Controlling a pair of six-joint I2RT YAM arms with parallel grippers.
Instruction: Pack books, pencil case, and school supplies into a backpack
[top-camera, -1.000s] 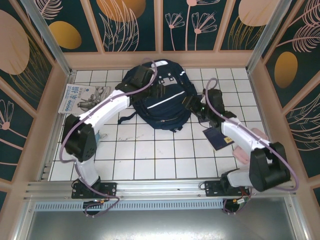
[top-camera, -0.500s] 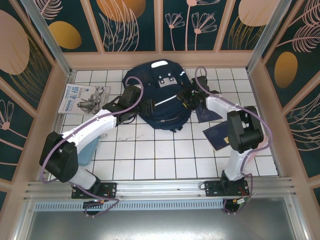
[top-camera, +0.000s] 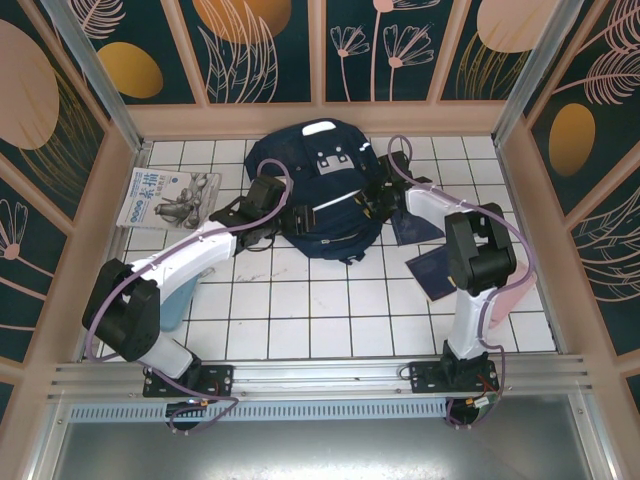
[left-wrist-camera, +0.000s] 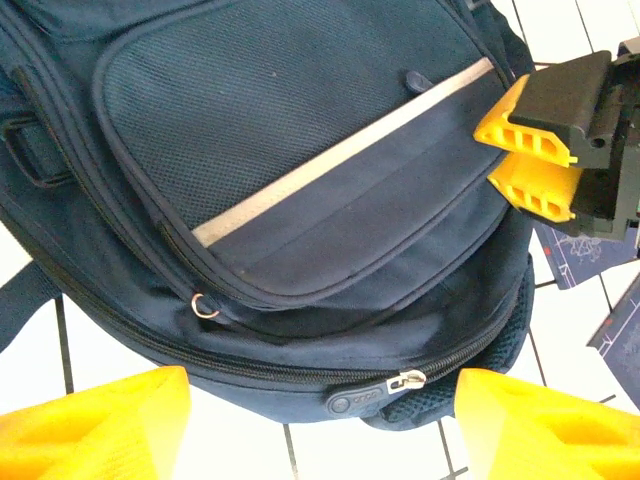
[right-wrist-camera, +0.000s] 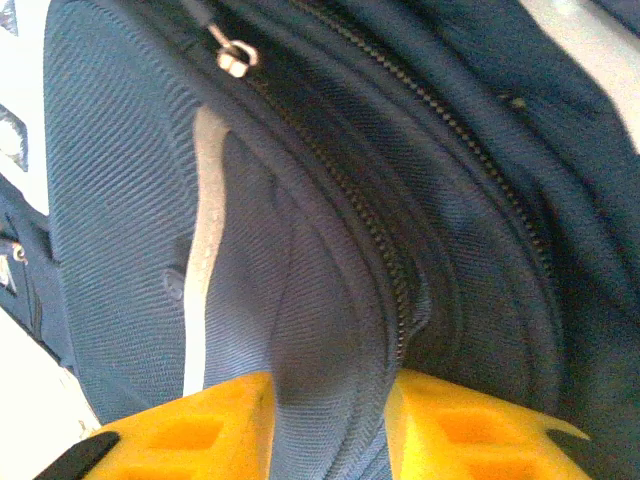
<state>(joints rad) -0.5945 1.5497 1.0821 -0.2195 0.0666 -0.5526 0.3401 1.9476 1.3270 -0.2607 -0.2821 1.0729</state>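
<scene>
Opening the backpack (top-camera: 318, 190), which lies far-centre on the tiled surface (top-camera: 300, 310). The right end effector (right-wrist-camera: 325, 425) pinches a fabric fold beside the zipper. The left end effector (left-wrist-camera: 320, 430), spread, brackets the zip pull (left-wrist-camera: 405, 380). Best to hold the fabric taut, then close on the pull. The navy books (top-camera: 432, 272) lie to the right, partly under the right arm; the white-and-blue book (top-camera: 160, 198) is far left.

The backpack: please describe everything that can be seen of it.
The large dark navy fabric backpack lies flat at the far middle of the white tiled table, front up. A white reflective stripe crosses its front pocket; grey patches sit near the top. The zips seen look closed. The right pincer pinches a fold of its side; the open left pincer hovers at its lower edge.
</scene>
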